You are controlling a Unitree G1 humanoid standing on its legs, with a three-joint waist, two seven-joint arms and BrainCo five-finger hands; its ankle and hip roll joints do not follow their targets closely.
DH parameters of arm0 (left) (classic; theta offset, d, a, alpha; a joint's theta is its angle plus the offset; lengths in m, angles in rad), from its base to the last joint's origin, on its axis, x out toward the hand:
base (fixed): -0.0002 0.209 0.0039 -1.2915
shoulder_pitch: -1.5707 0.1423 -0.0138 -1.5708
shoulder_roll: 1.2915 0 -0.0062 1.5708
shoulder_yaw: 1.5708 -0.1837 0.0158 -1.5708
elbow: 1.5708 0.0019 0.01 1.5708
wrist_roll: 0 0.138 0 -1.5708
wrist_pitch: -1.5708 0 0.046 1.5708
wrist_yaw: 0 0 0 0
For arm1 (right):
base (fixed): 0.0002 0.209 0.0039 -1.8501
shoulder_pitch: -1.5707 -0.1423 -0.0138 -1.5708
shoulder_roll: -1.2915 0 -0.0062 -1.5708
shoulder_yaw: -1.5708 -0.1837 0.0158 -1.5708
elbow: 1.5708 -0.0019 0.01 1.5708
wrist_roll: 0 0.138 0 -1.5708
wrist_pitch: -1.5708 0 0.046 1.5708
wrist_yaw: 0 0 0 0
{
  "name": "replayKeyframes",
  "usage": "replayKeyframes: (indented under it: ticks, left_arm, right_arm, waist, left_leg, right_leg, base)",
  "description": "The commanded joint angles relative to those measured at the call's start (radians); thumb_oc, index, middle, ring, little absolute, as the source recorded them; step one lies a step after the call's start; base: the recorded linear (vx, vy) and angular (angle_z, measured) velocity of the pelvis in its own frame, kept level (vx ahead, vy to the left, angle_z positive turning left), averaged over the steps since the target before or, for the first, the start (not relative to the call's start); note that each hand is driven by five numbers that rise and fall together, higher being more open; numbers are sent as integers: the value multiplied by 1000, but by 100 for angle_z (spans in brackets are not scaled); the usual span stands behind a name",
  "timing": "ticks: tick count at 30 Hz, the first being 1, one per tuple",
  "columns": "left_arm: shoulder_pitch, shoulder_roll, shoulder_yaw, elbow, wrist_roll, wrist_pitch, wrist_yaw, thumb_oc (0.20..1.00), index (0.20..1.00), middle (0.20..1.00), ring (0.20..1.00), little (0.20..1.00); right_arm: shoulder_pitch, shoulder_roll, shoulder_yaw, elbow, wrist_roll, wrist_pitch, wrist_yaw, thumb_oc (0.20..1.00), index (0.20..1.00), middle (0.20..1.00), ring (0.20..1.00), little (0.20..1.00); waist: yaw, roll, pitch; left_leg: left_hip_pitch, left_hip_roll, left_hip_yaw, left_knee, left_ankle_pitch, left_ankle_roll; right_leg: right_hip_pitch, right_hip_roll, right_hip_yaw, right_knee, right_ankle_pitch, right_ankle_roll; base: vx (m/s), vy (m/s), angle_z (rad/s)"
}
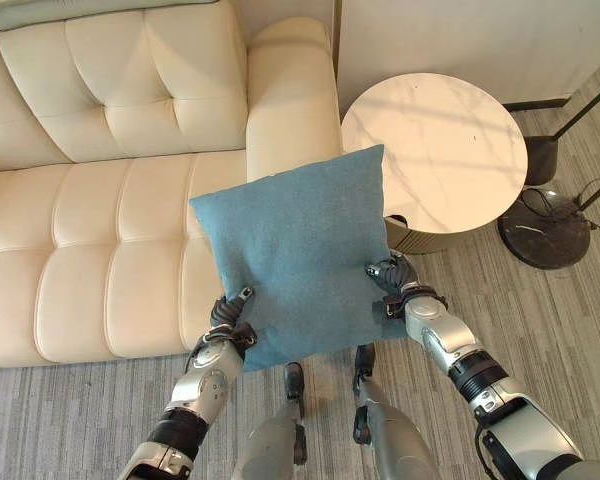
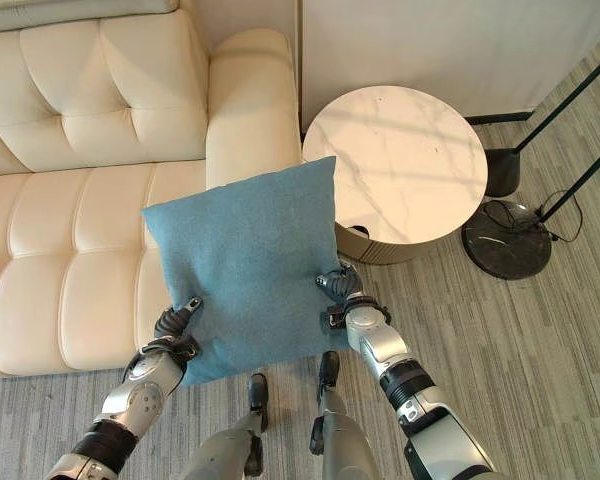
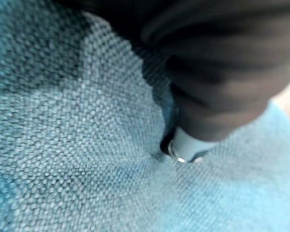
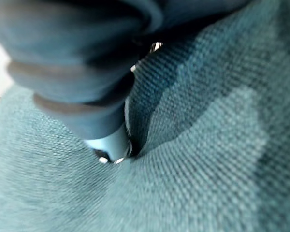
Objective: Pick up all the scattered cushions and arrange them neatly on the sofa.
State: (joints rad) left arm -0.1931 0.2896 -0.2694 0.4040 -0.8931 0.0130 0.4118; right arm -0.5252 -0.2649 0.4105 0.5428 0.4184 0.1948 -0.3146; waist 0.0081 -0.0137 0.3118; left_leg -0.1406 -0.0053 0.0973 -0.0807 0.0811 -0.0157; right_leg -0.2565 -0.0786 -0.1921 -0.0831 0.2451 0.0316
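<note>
At cushion's lower corners: left hand (image 1: 228, 318) and right hand (image 1: 392, 285) fingers clamped on blue cushion (image 1: 295, 255). Cushion square, no clear long axis, face up toward camera, held above floor beside sofa (image 1: 100, 210), near round table (image 1: 435, 150).

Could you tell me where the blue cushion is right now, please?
The blue cushion is held up between the left hand and the right hand, in front of the sofa's right armrest, with the round table just to its right.
</note>
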Motion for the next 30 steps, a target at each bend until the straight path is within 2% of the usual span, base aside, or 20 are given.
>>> replayKeyframes:
  ticks: [1, 6, 12, 13, 14, 18, 21, 22, 23, 24, 25, 26, 28, 29, 30]
  left_arm:
    - [-9, -133, -185, -118, -103, -1, -26, 200, 200, 200, 200, 200]
    - [29, -127, -183, -175, -102, -1, -13, 200, 200, 200, 200, 200]
    - [93, -80, -130, -314, -24, 4, -9, 200, 200, 200, 200, 200]
    - [103, -71, -116, -335, -8, 5, -11, 200, 200, 200, 200, 200]
    - [117, -63, -108, -365, 9, 6, -13, 200, 200, 200, 200, 200]
    - [177, -41, -66, -450, 48, 8, -36, 200, 200, 200, 200, 200]
    - [229, -28, -42, -504, 67, 13, -46, 200, 200, 200, 200, 200]
    - [243, -27, -37, -517, 76, 15, -44, 200, 200, 200, 200, 200]
    - [270, -20, -7, -545, 88, 14, -43, 200, 200, 200, 200, 200]
    - [271, -19, -7, -546, 88, 15, -43, 200, 200, 200, 200, 200]
    - [294, -11, 12, -582, 98, 11, -43, 200, 200, 200, 200, 200]
    - [295, -11, 12, -583, 98, 11, -43, 200, 200, 200, 200, 200]
    - [322, -10, 17, -614, 108, 16, -50, 200, 200, 200, 200, 200]
    - [345, -12, 27, -641, 125, 20, -55, 200, 200, 200, 200, 200]
    - [346, -13, 27, -641, 125, 21, -55, 200, 200, 200, 200, 200]
  right_arm:
    - [20, 140, 56, -23, 107, -11, 24, 200, 200, 200, 200, 200]
    - [71, 141, 50, -61, 111, -20, 15, 200, 200, 200, 200, 200]
    - [168, 95, 40, -236, 28, -22, 40, 200, 200, 200, 200, 200]
    - [189, 84, 37, -274, 9, -23, 48, 200, 200, 200, 200, 200]
    - [214, 71, 27, -322, -9, -25, 60, 200, 200, 200, 200, 200]
    - [310, 18, -6, -466, -56, -48, 96, 200, 200, 200, 200, 200]
    - [385, 3, -46, -541, -73, -64, 112, 200, 200, 200, 200, 200]
    - [403, 2, -55, -565, -79, -70, 113, 200, 200, 200, 200, 200]
    - [438, -3, -66, -616, -70, -85, 118, 200, 200, 200, 200, 200]
    - [439, -3, -66, -617, -70, -85, 118, 200, 200, 200, 200, 200]
    - [460, -21, -75, -673, -80, -101, 120, 200, 200, 200, 200, 200]
    - [461, -21, -75, -673, -80, -100, 120, 200, 200, 200, 200, 200]
    - [489, -41, -76, -731, -72, -120, 138, 200, 200, 200, 200, 200]
    - [513, -60, -73, -771, -57, -132, 150, 200, 200, 200, 200, 200]
    - [513, -60, -72, -771, -57, -132, 150, 200, 200, 200, 200, 200]
  waist:
    - [18, 7, 6]
    - [25, -2, -6]
    - [25, -23, -15]
    - [24, -22, -12]
    - [21, -15, -9]
    - [7, -7, -43]
    - [8, -18, -93]
    - [11, -24, -106]
    - [21, -33, -123]
    - [21, -33, -124]
    - [25, -36, -123]
    - [25, -36, -124]
    - [17, -31, -113]
    - [12, -23, -93]
    - [10, -22, -93]
  left_leg:
    - [-26, -25, 11, -7, -46, 5]
    - [-8, -31, 8, -7, -54, 14]
    - [6, -37, 28, -7, -61, 30]
    - [9, -31, 33, -7, -56, 33]
    - [11, -20, 35, -7, -50, 38]
    - [21, -7, 22, -7, -48, 40]
    - [36, -16, 6, -7, -53, 35]
    - [36, -21, -3, -7, -49, 34]
    - [18, -23, -16, -7, -30, 25]
    - [18, -23, -16, -7, -30, 25]
    - [-16, -9, -31, -7, 22, -8]
    - [-17, -9, -32, -7, 23, -8]
    - [-48, 5, -62, -7, 75, -39]
    - [-68, 8, -90, -7, 95, -57]
    - [-68, 8, -92, -7, 96, -57]
  right_leg:
    - [73, -9, 16, -4, -190, 67]
    - [91, -15, 15, -4, -188, 72]
    - [90, -19, 22, -4, -155, 87]
    - [88, -16, 32, 25, -161, 87]
    - [69, -10, 52, 128, -216, 83]
    - [105, 12, 86, 350, -353, 67]
    - [207, 27, 117, 335, -381, 61]
    - [244, 36, 133, 308, -382, 62]
    - [306, 52, 157, 200, -406, 45]
    - [308, 52, 157, 195, -404, 45]
    - [317, 82, 167, 138, -418, 13]
    - [316, 83, 166, 137, -417, 12]
    - [314, 116, 172, 102, -419, -13]
    - [306, 133, 143, 102, -417, -21]
    - [306, 133, 140, 102, -417, -22]
  base:
    - [-70, 30, 10]
    - [-72, 48, 3]
    - [-95, 44, -1]
    - [-150, 26, -8]
    - [-131, 21, -10]
    - [-78, -48, -16]
    - [7, -145, 31]
    - [-109, -276, 21]
    - [-112, -219, 26]
    - [-276, -342, 16]
    - [-186, -195, 1]
    - [-290, -294, 5]
    - [-314, -292, 26]
    - [-313, -280, 60]
    - [-436, -305, 70]
